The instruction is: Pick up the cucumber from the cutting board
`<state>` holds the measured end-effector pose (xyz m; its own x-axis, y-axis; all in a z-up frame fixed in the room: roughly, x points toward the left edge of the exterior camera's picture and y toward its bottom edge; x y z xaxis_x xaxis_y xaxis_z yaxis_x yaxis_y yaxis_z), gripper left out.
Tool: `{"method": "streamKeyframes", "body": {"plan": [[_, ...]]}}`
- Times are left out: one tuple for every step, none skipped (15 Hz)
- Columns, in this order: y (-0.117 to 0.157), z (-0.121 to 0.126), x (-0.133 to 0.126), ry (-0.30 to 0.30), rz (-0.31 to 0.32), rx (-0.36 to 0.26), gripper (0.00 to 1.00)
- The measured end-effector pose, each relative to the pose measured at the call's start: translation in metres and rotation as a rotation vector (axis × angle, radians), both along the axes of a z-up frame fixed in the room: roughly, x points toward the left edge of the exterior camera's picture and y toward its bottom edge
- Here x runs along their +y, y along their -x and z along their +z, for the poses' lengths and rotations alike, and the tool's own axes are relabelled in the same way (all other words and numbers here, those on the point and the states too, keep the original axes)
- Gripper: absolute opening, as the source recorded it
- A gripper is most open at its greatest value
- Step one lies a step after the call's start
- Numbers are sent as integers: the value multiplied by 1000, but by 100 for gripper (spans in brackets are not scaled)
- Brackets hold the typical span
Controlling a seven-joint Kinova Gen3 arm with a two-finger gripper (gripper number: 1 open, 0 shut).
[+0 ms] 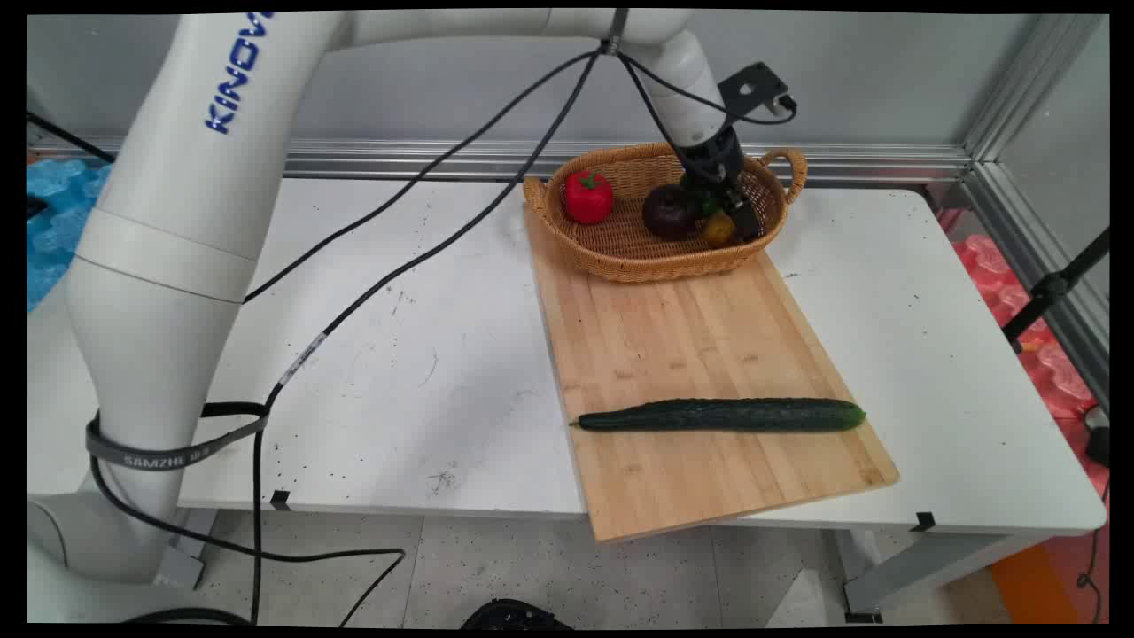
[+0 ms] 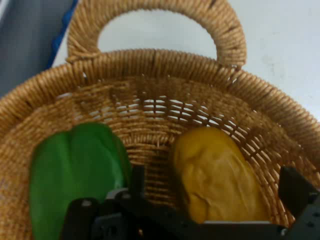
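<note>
My gripper (image 1: 732, 215) is lowered into the right end of a woven basket (image 1: 638, 263) at the far end of a wooden board. In the hand view the gripper (image 2: 215, 177) stands open, with a yellow lumpy vegetable (image 2: 215, 172) between its fingers and a small gap on each side. A green pepper (image 2: 75, 170) lies just left of it against the basket wall (image 2: 155, 62). In the main view the yellow vegetable (image 1: 718, 229) shows beside the fingers, with a dark purple round vegetable (image 1: 669, 212) to its left and a red pepper (image 1: 588, 196) at the basket's left end.
The wooden cutting board (image 1: 691, 346) runs from the basket to the table's near edge and overhangs it. A long dark green cucumber (image 1: 719, 415) lies across its near part. Black cables hang from the arm over the table's left half.
</note>
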<state>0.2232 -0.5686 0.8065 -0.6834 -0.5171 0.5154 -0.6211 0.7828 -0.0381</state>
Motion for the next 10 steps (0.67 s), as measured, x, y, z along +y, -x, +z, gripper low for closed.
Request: {"method": "streamKeyframes", "body": {"plan": [[-3,6,2,9,-5,4,100],[-6,11,3,18,-9,9,100],[-10,19,6,28,-13,13,100],[-13,26,10,36,-17,17,100],[-18,34,15,45,-21,23,100],[-22,43,22,52,-26,29,100],[-26,51,28,57,-31,33,100],[-29,56,32,61,-32,37,100],[-34,63,40,65,-36,41,100],[-40,73,51,70,-41,44,100]]}}
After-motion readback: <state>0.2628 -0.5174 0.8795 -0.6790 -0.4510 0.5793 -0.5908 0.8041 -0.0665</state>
